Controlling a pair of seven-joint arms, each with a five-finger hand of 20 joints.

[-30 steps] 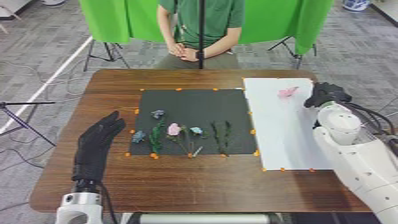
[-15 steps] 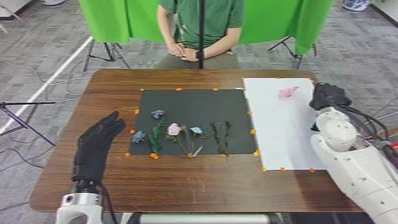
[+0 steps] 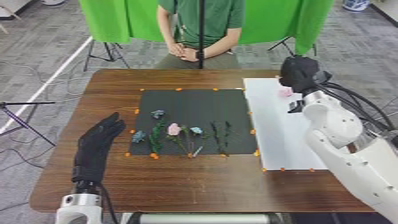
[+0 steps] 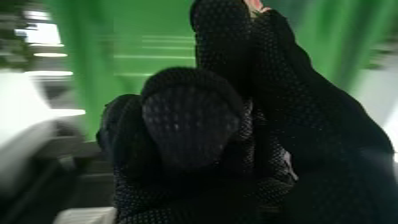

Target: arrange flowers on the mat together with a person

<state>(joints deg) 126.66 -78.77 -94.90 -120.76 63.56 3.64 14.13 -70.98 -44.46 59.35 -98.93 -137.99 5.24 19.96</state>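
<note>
1. Shifting inward and away from the robot, the right hand (image 3: 302,70) has gone from beside the white sheet (image 3: 282,135) to over its far end; the left hand (image 3: 98,145) stays as it was.
2. Left hand: open, its fingers straight, touching nothing, left of the dark mat (image 3: 182,102).
3. Right hand: nearly closed. In the wrist view, a small pink piece (image 4: 257,6) shows at the hand's tip; whether it is gripped, I cannot tell.
4. The left arm comes in nearer than the mat, its hand pointing forward. The right arm slants forward and inward past the mat's right side, its hand raised beyond the mat's far right corner.
5. On the mat's near half lie green stems (image 3: 220,135), a pink flower (image 3: 174,129) and blue flowers (image 3: 139,136). Another pink bloom (image 3: 285,93) is right of the mat's far right corner, near the right hand.
</note>
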